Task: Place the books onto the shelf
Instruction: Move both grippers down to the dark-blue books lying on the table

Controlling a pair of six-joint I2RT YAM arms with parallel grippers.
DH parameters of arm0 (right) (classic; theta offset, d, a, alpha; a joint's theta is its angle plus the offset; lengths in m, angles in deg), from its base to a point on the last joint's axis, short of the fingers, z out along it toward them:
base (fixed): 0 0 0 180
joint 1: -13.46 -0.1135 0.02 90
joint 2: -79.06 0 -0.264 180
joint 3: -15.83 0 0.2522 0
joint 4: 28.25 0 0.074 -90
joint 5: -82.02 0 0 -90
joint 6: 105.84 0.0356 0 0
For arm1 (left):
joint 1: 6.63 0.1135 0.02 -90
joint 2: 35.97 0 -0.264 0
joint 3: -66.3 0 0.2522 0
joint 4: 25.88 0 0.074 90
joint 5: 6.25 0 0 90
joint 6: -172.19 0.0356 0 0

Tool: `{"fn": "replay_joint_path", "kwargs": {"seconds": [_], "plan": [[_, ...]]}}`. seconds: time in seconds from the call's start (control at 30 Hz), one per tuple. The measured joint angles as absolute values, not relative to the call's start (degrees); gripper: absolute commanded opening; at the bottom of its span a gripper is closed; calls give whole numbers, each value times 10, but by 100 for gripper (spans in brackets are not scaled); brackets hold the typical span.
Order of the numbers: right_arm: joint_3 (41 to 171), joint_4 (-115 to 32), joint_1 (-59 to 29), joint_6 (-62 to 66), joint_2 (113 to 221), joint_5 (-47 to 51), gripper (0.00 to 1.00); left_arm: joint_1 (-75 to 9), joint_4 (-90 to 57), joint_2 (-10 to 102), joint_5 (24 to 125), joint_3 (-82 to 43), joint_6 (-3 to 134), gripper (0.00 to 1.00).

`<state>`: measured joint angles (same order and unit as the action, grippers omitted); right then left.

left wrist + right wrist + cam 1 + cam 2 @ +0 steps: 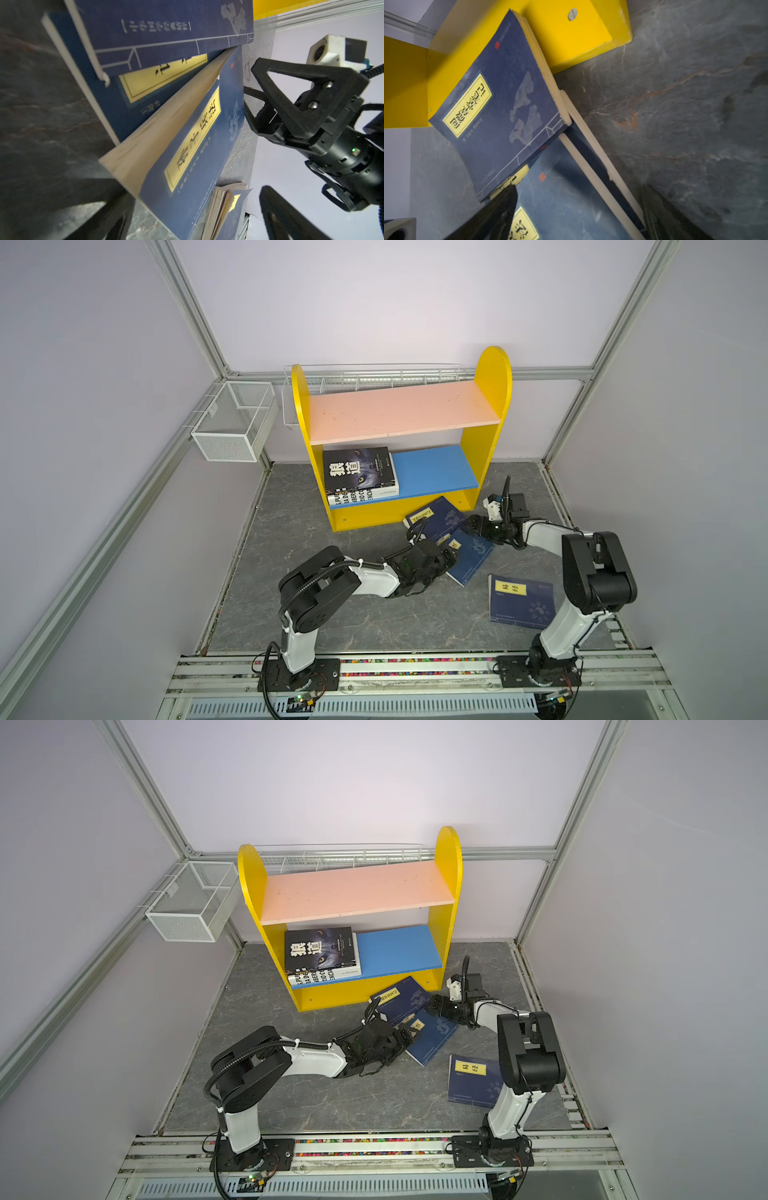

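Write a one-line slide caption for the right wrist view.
Navy book with yellow label overlaps other navy books at the foot of the yellow shelf, on the grey tabletop.

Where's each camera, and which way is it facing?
Both top views: high behind the arm bases, looking down on yellow two-tier shelf, navy paperback books, both arms.
Left wrist: low over grey tabletop, facing the open right gripper; own jaws flank books.
Right wrist: low, facing shelf foot; own jaws at edge.
Wrist views share the topmost navy book.
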<state>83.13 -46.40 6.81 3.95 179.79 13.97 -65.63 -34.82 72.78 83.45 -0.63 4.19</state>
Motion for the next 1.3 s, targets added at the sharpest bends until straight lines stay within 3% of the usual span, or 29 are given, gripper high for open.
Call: {"fn": "replay_joint_path", "kwargs": {"seconds": [0.63,0.9,1.3], "plan": [[792,-424,3,108,1771,52,91,-651,-433,700,850,72,52,90],[753,-472,-28,146,1713,4,96,-651,-410,676,868,88,71,91],[740,-506,-42,174,1686,7,99,-650,-364,649,872,88,93,91]]}}
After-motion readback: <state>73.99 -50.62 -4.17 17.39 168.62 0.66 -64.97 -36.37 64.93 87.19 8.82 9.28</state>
